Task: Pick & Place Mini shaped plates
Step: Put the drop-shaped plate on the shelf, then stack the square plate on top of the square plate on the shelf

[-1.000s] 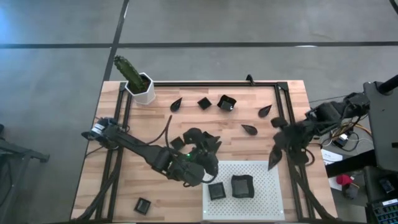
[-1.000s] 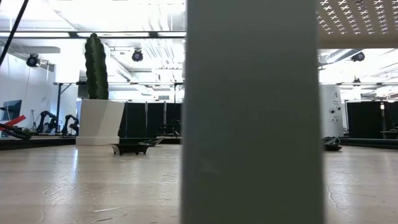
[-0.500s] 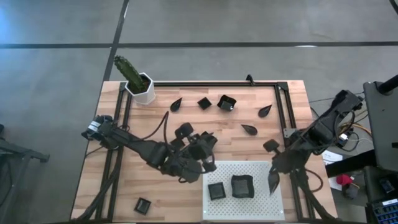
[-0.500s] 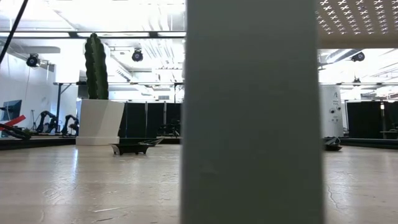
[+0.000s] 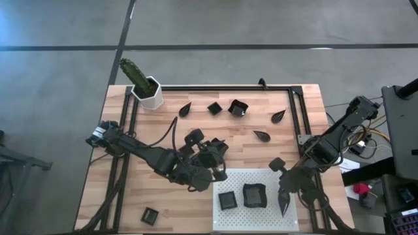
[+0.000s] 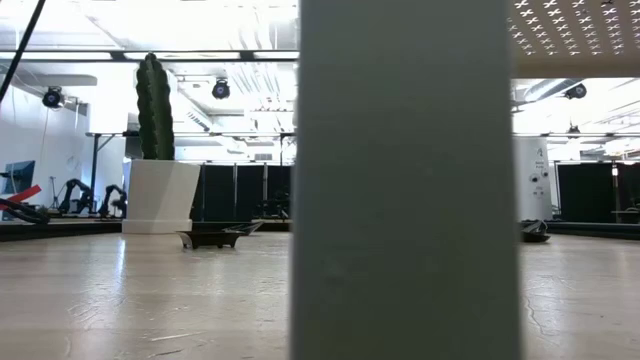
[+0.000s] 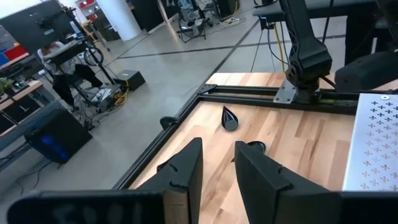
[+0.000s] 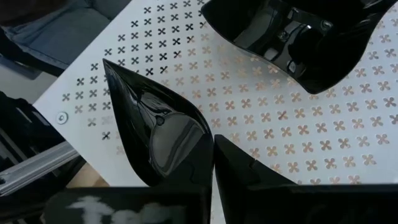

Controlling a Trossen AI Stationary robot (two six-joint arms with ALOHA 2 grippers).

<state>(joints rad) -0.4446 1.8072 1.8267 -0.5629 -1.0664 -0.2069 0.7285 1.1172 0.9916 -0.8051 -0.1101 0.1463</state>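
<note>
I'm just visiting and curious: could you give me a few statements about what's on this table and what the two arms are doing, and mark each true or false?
1. The right pincer holds a glossy black teardrop-shaped plate over the white perforated board. True.
2. Five dark plates already lie on that board. False: two do, a small square plate and a larger wavy-edged one.
3. The white hexagonal pot with the green cactus stands at a far corner of the wooden table. True.
4. The left pincer grips a plate. False: its fingers are apart with nothing between them.
</note>
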